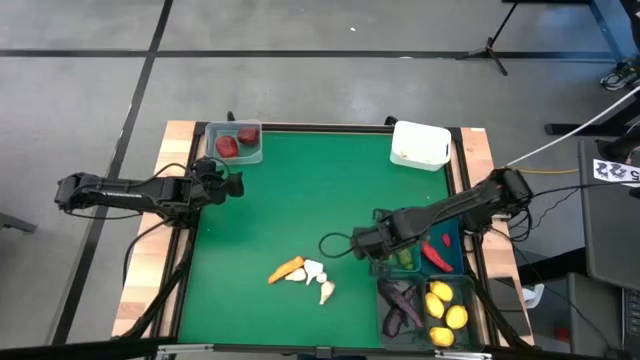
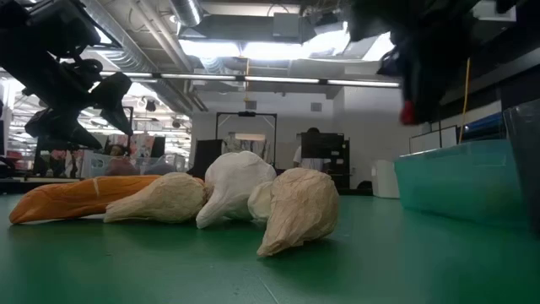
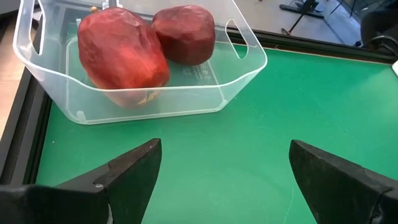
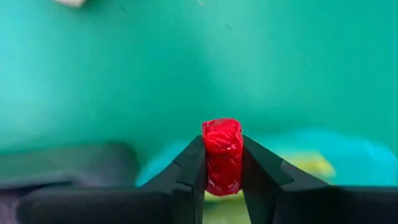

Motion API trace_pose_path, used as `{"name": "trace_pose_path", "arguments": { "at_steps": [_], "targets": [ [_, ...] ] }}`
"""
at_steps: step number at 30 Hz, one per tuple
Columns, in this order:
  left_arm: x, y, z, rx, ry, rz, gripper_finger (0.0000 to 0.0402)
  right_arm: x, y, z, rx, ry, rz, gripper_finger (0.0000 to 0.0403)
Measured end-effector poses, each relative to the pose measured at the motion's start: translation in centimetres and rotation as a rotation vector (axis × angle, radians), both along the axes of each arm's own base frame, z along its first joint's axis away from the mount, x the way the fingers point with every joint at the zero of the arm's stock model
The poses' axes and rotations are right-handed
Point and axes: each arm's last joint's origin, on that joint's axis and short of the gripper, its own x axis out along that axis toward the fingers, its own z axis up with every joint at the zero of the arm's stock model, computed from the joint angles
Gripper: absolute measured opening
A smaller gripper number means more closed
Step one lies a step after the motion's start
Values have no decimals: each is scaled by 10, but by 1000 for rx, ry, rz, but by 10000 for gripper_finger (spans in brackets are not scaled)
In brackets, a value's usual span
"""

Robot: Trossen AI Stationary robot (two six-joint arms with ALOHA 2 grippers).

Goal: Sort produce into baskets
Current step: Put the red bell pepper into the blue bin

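Produce is partly sorted on a green table. A red pepper is clamped between the right gripper's two dark fingers, pinched across its narrow width. In the high view the right gripper sits at the near edge of the teal basket, which holds green produce; the blue basket beyond it already holds another red pepper. So the blue basket lies just beyond and beside the held pepper, on the side away from the table's middle; judging from this, the coming move is a short carry over the basket's rim and a release.

Measured from that teal basket: a dark basket with purple eggplants and one with yellow lemons sit just beside it; an orange carrot and white garlic pieces lie loose toward the table's middle; a white basket stands well apart.

The left gripper waits with fingers spread wide and empty, near a clear basket holding two dark red round fruits, far across the table.
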Motion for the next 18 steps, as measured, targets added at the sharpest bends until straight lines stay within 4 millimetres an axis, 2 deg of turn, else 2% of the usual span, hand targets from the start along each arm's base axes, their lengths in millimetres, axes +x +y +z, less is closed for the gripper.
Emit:
{"name": "trace_pose_path", "arguments": {
  "at_steps": [5,9,14,18],
  "targets": [
    [0,0,0,5,10,-7,345,-39,-7,22,-98,15,-104,83],
    [0,0,0,5,9,-7,345,-76,-11,29,-108,-13,-233,83],
    [0,0,0,5,9,-7,345,-120,-18,21,-85,-12,-425,83],
    [0,0,0,5,8,-7,345,-147,-24,9,-68,7,-604,83]
  ]
}}
